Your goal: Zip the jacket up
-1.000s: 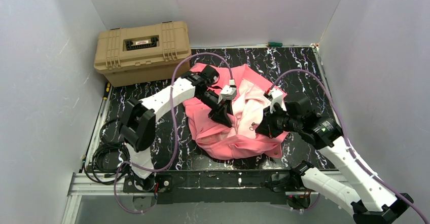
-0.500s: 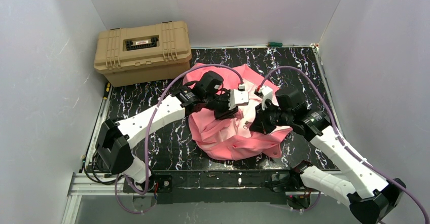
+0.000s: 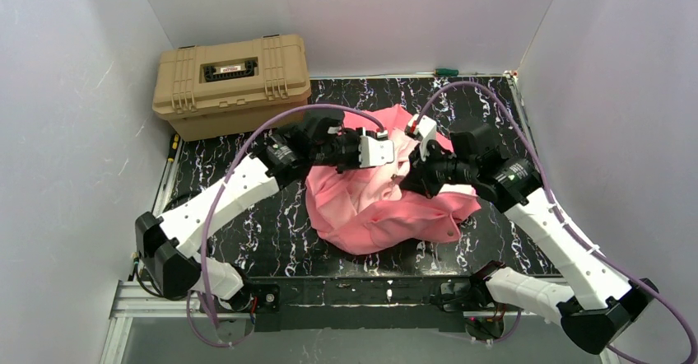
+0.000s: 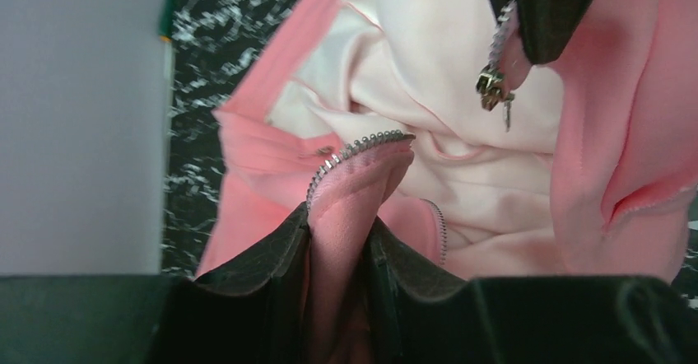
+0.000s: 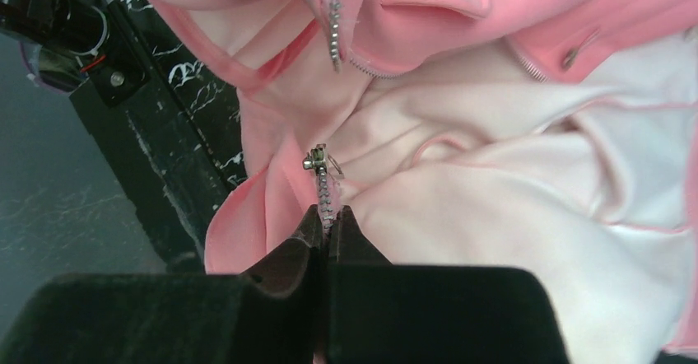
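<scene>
Inside the right tool, the jacket's zipper edge lies hidden.

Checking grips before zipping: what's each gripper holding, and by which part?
Both hold the jacket: left gripper pinches one toothed front edge, right gripper the other edge next to the slider.

Between the left fingers the jacket fold runs down out of sight, and the bottom edge cuts off their bases. The zipper teeth vanish between the right fingers. From above, the zipper beside both fingers is too small to make out.
</scene>
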{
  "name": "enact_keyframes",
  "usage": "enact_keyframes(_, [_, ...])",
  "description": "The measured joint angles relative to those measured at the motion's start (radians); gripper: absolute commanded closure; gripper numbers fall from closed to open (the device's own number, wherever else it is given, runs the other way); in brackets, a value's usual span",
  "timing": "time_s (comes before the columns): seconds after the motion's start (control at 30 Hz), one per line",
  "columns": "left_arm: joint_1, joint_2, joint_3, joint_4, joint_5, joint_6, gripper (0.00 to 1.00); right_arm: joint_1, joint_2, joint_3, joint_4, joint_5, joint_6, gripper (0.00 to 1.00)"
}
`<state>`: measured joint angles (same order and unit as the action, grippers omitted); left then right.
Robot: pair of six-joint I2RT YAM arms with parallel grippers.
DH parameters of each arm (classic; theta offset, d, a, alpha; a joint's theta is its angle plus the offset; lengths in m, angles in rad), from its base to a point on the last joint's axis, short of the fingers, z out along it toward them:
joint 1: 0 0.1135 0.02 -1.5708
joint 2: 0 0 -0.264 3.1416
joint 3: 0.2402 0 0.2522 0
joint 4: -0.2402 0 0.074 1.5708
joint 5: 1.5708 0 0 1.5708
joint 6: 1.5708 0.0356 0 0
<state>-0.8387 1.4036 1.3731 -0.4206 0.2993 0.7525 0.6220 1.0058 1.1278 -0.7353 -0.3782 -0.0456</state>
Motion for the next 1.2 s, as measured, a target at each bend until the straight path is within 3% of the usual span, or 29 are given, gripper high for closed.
enact_keyframes(0.27, [0.007, -0.113, 0.165, -0.117, 0.007, 0.222, 1.0, 0.002, 0.082, 0.248, -0.048, 0.029, -0.113, 0.99])
enact_keyframes(0.5, [-0.094, -0.183, 0.209, -0.211, -0.005, 0.367, 1.0, 0.063, 0.134, 0.344, -0.084, 0.042, -0.114, 0.99])
enact_keyframes(0.73, [-0.108, -0.134, 0.217, -0.255, -0.026, 0.384, 1.0, 0.177, 0.189, 0.372, -0.15, 0.124, -0.108, 0.99])
enact_keyframes(1.2, [-0.119, -0.117, 0.215, -0.261, -0.126, 0.328, 1.0, 0.225, 0.228, 0.507, -0.28, 0.187, -0.101, 0.99])
